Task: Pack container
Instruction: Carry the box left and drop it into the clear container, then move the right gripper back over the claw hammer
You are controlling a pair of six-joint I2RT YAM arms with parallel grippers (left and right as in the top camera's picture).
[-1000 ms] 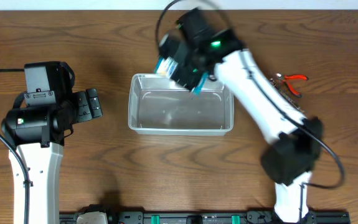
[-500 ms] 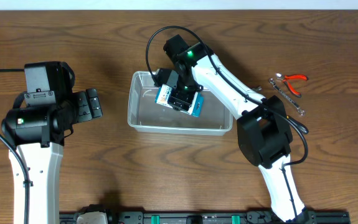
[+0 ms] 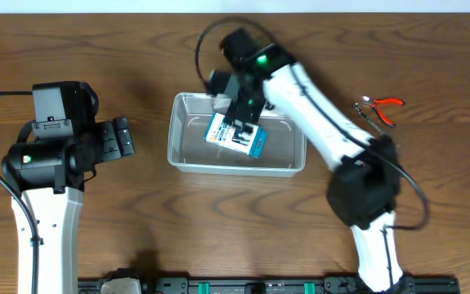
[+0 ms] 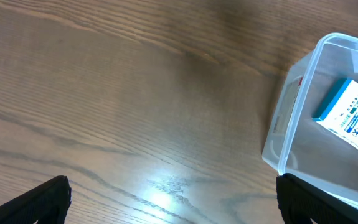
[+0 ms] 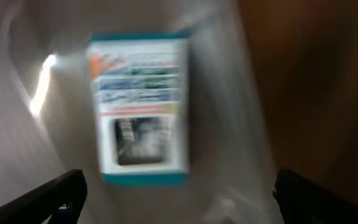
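Toward 9 o'clock of the container (image 3: 192, 151), on the near-left side: left gripper (image 3: 123, 137), well apart from it, fingers spread, holding nothing. At table centre, long sides running 9 to 3: clear and thin-walled, so probably light, slightly flexible and slick on the wood. Likely slides if nudged. Best taken by the stiffer rim on a long side, or braced at a corner. Holds a blue-and-white box (image 3: 236, 135) lying flat on its floor. Just above that box: right gripper (image 5: 179, 190), fingers (image 5: 60, 196) wide apart and off the cardboard. Keeps free floor at both ends inside. Farther out near 2 o'clock, well apart: red-handled pliers (image 3: 384, 104). Bare wood around the rim for approach.
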